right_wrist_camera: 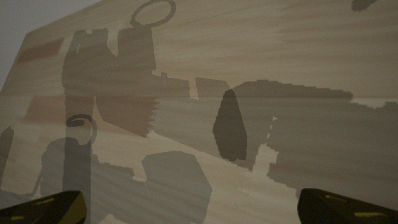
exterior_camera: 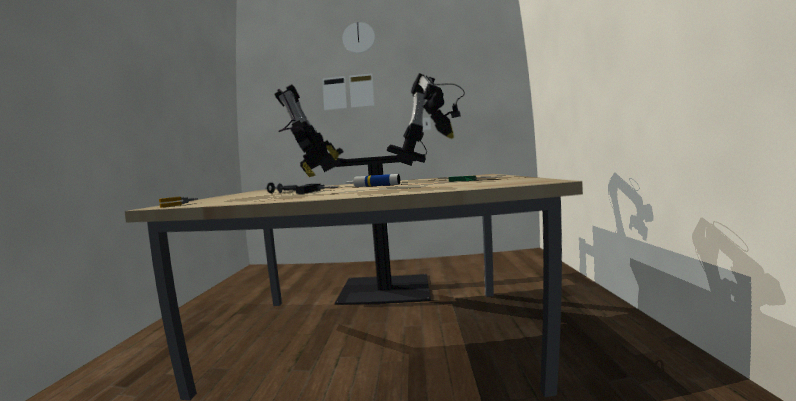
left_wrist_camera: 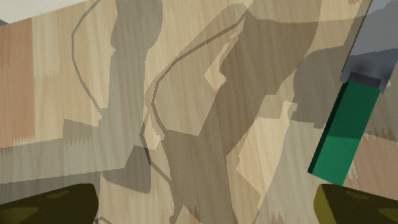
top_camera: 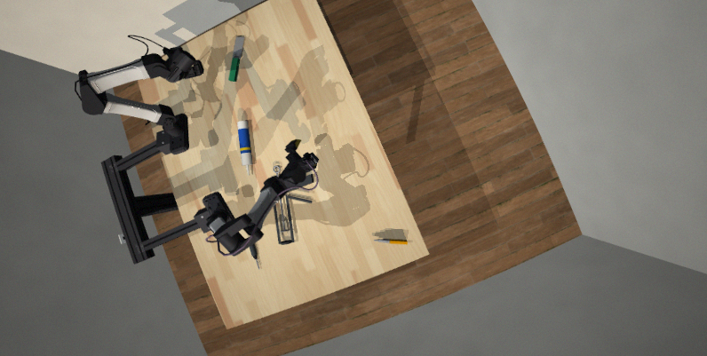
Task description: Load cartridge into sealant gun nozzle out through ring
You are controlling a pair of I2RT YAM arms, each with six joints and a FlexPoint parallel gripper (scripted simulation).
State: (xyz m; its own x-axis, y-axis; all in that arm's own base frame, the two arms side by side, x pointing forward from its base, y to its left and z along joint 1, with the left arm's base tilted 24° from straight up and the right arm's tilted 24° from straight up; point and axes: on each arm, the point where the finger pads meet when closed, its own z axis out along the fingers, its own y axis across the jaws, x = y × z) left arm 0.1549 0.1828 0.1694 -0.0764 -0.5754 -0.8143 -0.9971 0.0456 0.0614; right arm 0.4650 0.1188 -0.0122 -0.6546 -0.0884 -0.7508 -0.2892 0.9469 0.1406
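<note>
Above the table (top_camera: 336, 265) (exterior_camera: 479, 191), the left hand (top_camera: 198, 68) (exterior_camera: 450, 134) (left_wrist_camera: 205, 193) and right hand (top_camera: 303, 162) (exterior_camera: 321, 161) (right_wrist_camera: 192, 199) tilt downward, open.

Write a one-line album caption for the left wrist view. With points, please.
A green-handled tool (top_camera: 233, 69) (exterior_camera: 462, 178) (left_wrist_camera: 345, 132) lies near the open left gripper (left_wrist_camera: 206, 202), among shadows on pale wood.

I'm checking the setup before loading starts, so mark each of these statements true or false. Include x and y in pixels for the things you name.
1. The cartridge (top_camera: 244, 140) (exterior_camera: 381, 180) lies outside the sealant gun (top_camera: 301, 199) (exterior_camera: 309, 188). True.
2. The left gripper (top_camera: 197, 67) (exterior_camera: 450, 134) (left_wrist_camera: 205, 193) is shut. False: it is open.
3. The cartridge's widest coloured band is red. False: it is blue.
4. The green-handled tool (top_camera: 234, 68) (exterior_camera: 462, 178) (left_wrist_camera: 345, 132) shows in the left wrist view. True.
5. The right gripper (top_camera: 304, 162) (exterior_camera: 320, 161) (right_wrist_camera: 192, 199) holds the gun. False: it is open above the table.
</note>
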